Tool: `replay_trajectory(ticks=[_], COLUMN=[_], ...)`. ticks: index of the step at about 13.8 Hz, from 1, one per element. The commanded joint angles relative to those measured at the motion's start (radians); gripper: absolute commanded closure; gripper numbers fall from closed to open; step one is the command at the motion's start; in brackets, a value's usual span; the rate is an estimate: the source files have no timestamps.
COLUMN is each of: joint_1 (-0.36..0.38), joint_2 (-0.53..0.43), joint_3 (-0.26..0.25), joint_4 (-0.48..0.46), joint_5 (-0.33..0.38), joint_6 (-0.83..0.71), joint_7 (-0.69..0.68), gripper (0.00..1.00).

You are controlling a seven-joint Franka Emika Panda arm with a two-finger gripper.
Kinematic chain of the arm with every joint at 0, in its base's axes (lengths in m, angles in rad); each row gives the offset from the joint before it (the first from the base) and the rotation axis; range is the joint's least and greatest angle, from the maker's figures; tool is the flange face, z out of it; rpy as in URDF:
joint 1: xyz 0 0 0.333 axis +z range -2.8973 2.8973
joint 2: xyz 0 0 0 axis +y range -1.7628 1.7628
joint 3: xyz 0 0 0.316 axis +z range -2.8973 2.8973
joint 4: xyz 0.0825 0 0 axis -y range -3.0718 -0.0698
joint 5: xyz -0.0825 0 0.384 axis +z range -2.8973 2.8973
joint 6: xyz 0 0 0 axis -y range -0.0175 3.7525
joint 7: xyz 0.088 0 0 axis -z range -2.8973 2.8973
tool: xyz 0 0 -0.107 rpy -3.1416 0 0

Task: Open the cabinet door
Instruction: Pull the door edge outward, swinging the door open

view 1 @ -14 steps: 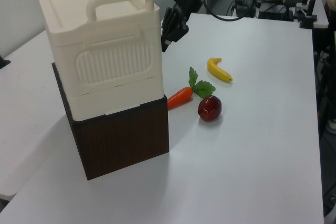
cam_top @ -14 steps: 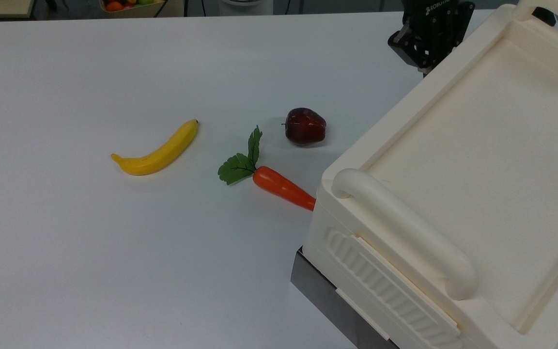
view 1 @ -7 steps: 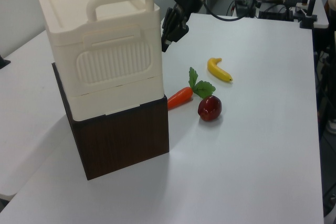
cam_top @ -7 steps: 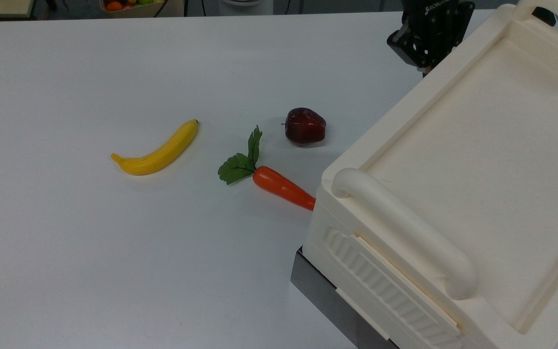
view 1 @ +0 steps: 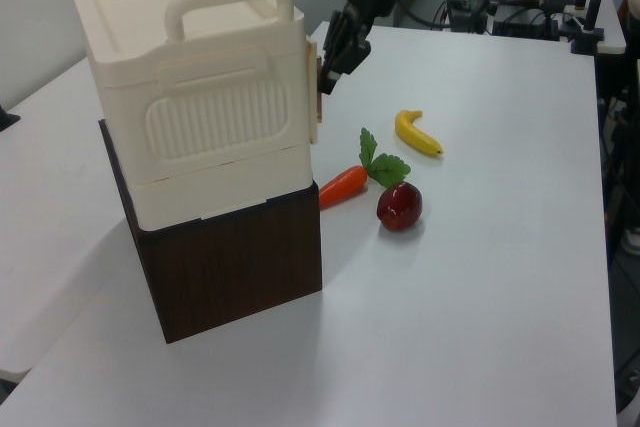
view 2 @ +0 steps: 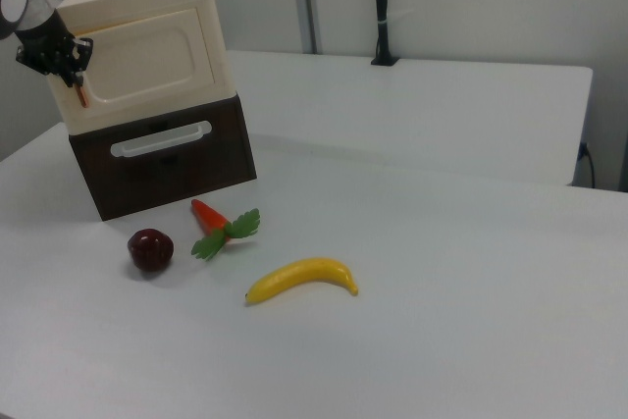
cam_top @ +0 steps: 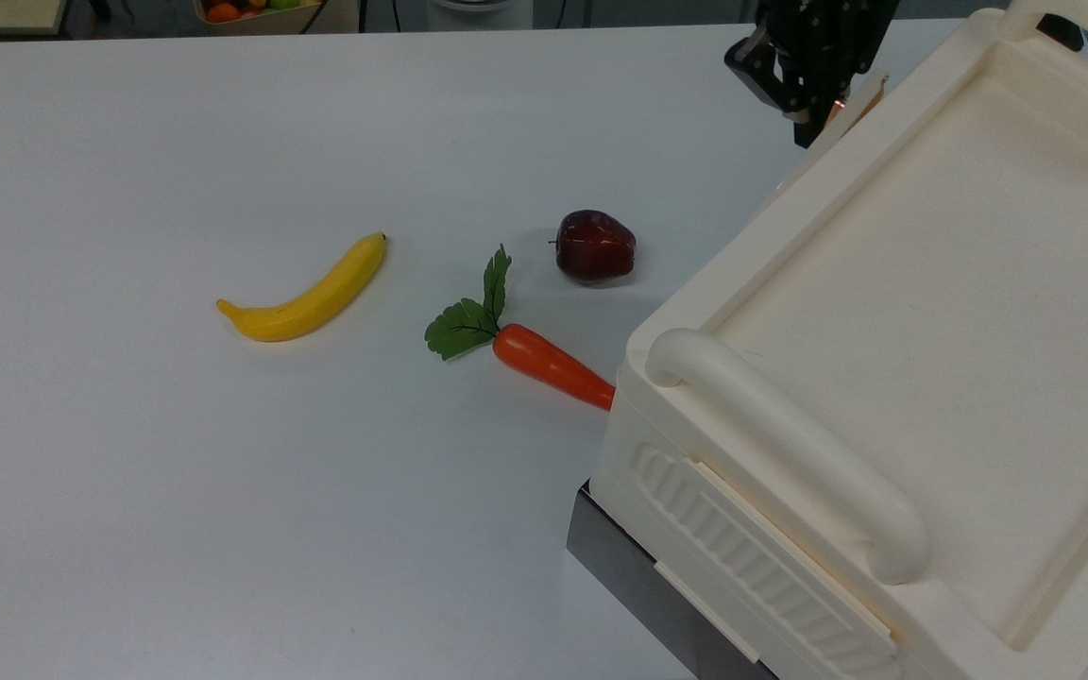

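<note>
Yellow plastic banana [cam_top: 303, 293] lies furthest toward the top view's left on the white surface [cam_top: 223, 529]. At its 3 o'clock in the top view lies an orange toy carrot with green leaves [cam_top: 549, 365], its tip reaching the cabinet's corner. A dark red apple [cam_top: 595, 246] sits near the carrot, at its 1 o'clock. Further to the top view's right, at the apple's 1 o'clock, the black tool [cam_top: 808, 104] is at the far corner of the cream plastic cabinet [cam_top: 931, 331], which stands on a dark brown drawer base [view 2: 167, 169]. The tool is nearly closed, pinching the edge of the cabinet door. The cabinet door [view 2: 147, 56], a cream panel with a recessed rectangular face, fronts the cabinet above the drawer. Its copper-edged end [view 2: 81, 95] is beside the tool and stands slightly off the cabinet body in the left view.
</note>
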Motion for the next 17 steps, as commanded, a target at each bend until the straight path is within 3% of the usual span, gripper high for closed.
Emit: replay_trajectory(ticks=[1,4,5,6,8,11,14,17], joint_1=[-0.020,-0.049,-0.063,-0.081,-0.115,-0.167,-0.193,-0.190], joint_2=[-0.049,-0.056,-0.060,-0.063,-0.071,-0.103,-0.164,-0.178], joint_3=[0.004,0.004,0.002,0.001,-0.005,-0.009,-0.009,-0.006], joint_4=[-0.054,-0.051,-0.048,-0.044,-0.027,-0.004,0.021,0.082], joint_5=[0.022,0.024,0.024,0.022,0.010,0.008,0.010,0.019], joint_6=[-0.055,-0.127,-0.151,-0.179,-0.249,-0.282,-0.319,-0.380], joint_7=[0.023,0.023,0.023,0.023,0.020,0.022,0.019,0.022], gripper=[0.93,0.81,0.68,0.63,0.38,0.16,0.02,0.00])
